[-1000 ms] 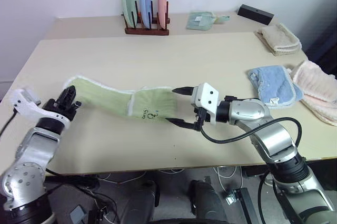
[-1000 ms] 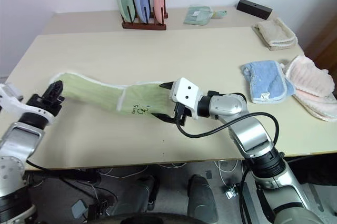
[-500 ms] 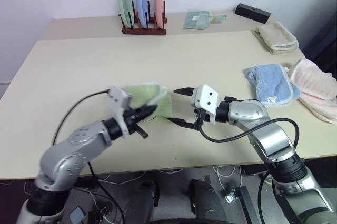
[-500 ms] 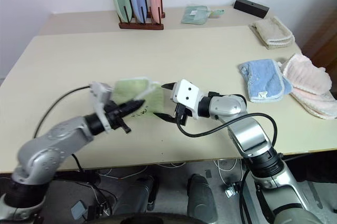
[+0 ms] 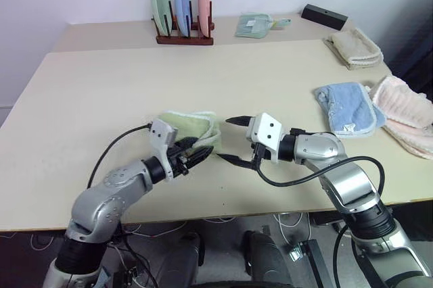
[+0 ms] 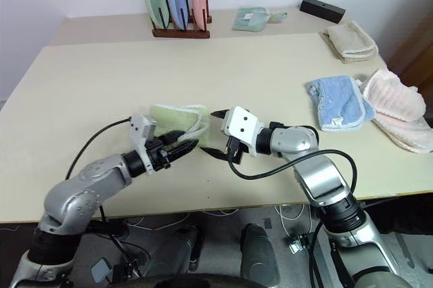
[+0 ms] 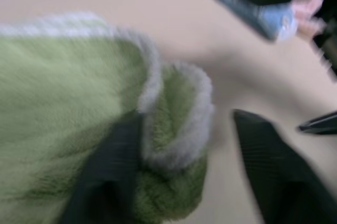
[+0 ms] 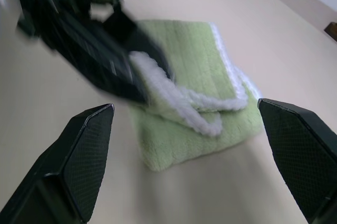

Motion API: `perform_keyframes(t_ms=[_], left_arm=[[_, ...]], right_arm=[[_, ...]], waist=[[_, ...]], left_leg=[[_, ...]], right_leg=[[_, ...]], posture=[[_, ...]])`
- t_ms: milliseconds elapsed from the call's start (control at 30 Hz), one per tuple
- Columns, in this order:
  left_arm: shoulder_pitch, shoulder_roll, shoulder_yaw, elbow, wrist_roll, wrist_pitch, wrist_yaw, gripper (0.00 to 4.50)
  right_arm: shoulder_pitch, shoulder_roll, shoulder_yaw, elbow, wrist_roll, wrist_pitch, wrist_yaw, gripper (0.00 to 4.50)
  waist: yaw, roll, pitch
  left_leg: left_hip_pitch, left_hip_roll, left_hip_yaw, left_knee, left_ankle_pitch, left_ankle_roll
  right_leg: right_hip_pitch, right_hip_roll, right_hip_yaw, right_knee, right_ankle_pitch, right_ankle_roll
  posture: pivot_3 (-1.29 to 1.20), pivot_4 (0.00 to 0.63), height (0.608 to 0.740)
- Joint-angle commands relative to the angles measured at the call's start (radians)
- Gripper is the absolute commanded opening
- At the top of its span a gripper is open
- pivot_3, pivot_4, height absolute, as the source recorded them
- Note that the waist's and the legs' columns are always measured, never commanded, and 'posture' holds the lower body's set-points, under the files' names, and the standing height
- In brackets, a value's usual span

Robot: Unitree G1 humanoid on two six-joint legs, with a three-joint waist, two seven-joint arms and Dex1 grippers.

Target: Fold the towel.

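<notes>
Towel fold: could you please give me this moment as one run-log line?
towel: folded over on table | left end effector: open at towel's edge | right end effector: open, beside towel

We see the left claw [image 5: 196, 155] covering the near edge of the green towel [image 5: 191, 126], so the logo is hidden. In its wrist view the towel runs off the frame, and the blue cloth [image 7: 253, 8] beyond is smeared.
</notes>
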Motion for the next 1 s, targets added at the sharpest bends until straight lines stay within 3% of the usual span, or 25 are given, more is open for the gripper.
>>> perform_keyframes(t_ms=[33,100,200,367,400,700,833,1000], left_arm=[[0.066,0.049,0.173,-0.097,-0.152,0.046,-0.003,3.48],[0.103,0.068,0.27,-0.113,-0.25,0.055,0.004,3.51],[0.112,0.081,0.362,-0.098,-0.239,0.015,0.047,2.66],[0.032,0.082,0.272,-0.032,-0.013,-0.036,0.144,0.13],[0.017,0.083,0.221,-0.018,0.045,-0.053,0.142,0.07],[-0.065,0.011,-0.087,0.204,0.386,-0.172,0.1,0.07],[-0.058,0.003,-0.106,0.251,0.448,-0.197,0.078,0.07],[-0.016,-0.011,-0.031,0.199,0.415,-0.213,0.045,0.07]], right_arm=[[-0.014,0.015,-0.046,-0.017,0.028,0.009,-0.017,4.5],[-0.023,0.028,-0.053,-0.012,0.038,0.021,-0.024,4.24],[-0.051,0.066,-0.073,0.009,0.069,0.062,-0.043,3.13],[-0.115,0.155,-0.065,0.061,0.098,0.132,-0.087,0.6],[-0.132,0.176,-0.047,0.087,0.08,0.125,-0.101,0.05],[-0.172,0.324,0.119,0.355,-0.066,0.092,-0.177,0.05],[-0.158,0.32,0.144,0.455,-0.132,0.091,-0.215,0.05],[-0.137,0.303,0.08,0.384,-0.102,0.086,-0.211,0.05]], waist=[[-0.002,0.0,0.0],[-0.001,0.0,0.0],[0.003,0.0,0.0],[0.009,0.0,0.0],[0.008,0.0,0.0],[-0.009,0.001,0.0],[-0.015,0.002,-0.001],[-0.017,0.002,-0.001]], left_leg=[[0.0,0.0,0.0,0.0,0.0,0.0],[0.0,0.0,0.0,0.0,0.0,0.0],[0.0,0.0,0.0,0.001,0.0,0.0],[0.0,0.0,0.0,0.001,0.0,-0.001],[0.0,0.0,0.0,0.001,0.0,-0.001],[0.0,0.0,0.003,-0.001,0.0,-0.001],[0.0,0.0,0.002,-0.001,0.0,-0.002],[0.001,0.0,0.0,0.0,0.0,-0.002]], right_leg=[[0.0,0.0,0.0,0.0,0.0,0.0],[0.0,0.0,0.0,0.0,0.0,0.0],[0.0,0.0,0.0,0.0,-0.001,-0.003],[0.001,0.001,0.0,0.0,-0.001,-0.003],[0.001,0.001,0.0,0.0,0.0,-0.002],[-0.001,0.002,0.0,0.001,0.001,-0.001],[-0.001,0.002,0.0,0.001,0.001,-0.001],[0.0,0.002,0.0,0.001,0.002,-0.001]], posture=[[0.0,0.15,0.74],[0.0,0.15,0.74],[0.0,0.15,0.74],[0.0,0.15,0.74],[0.0,0.15,0.74],[0.0,0.15,0.74],[0.0,0.15,0.74],[0.0,0.15,0.74]])
